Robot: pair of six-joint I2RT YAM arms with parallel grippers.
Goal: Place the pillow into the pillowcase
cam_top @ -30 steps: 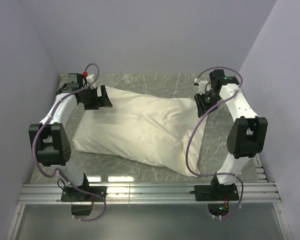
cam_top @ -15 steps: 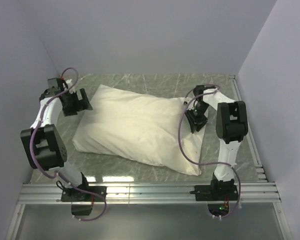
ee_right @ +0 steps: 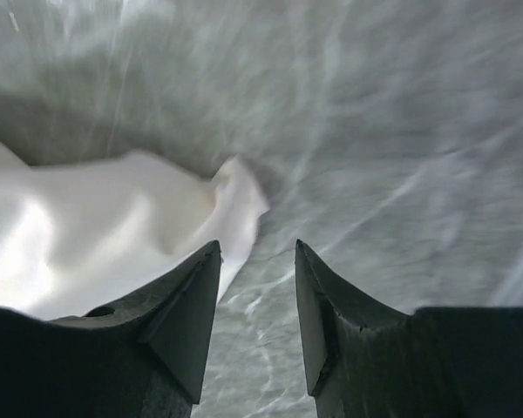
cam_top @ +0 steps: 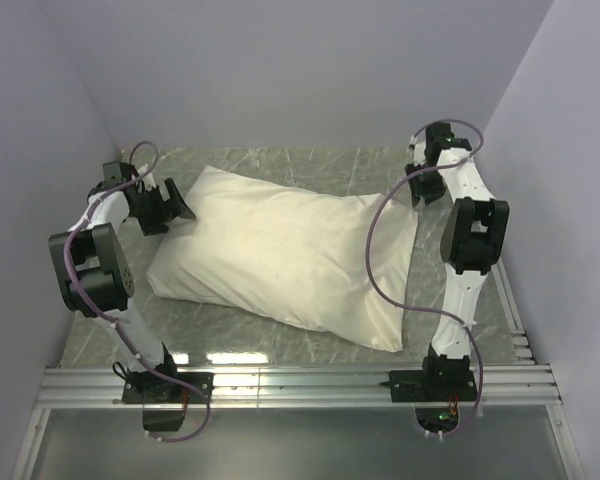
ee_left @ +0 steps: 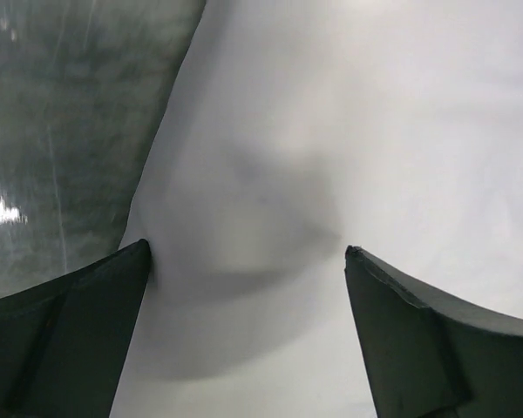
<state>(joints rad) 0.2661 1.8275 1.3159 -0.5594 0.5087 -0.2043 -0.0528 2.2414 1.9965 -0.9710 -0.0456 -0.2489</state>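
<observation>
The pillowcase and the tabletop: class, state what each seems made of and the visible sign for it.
The pillowcase: thin woven cloth, cream, slightly satiny; it wrinkles and its corner lies limp. The tabletop: grey-green marble-look slab, glossy; pale veins and light glints show, but stone or laminate is unclear.

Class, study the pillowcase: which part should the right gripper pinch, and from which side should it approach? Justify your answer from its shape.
Pinch the pillowcase at its thin far-right corner, coming from the bare table on its right. That tip tapers out beyond the plump bulk, so the right gripper, with its narrow gap, would likely fit over it.
</observation>
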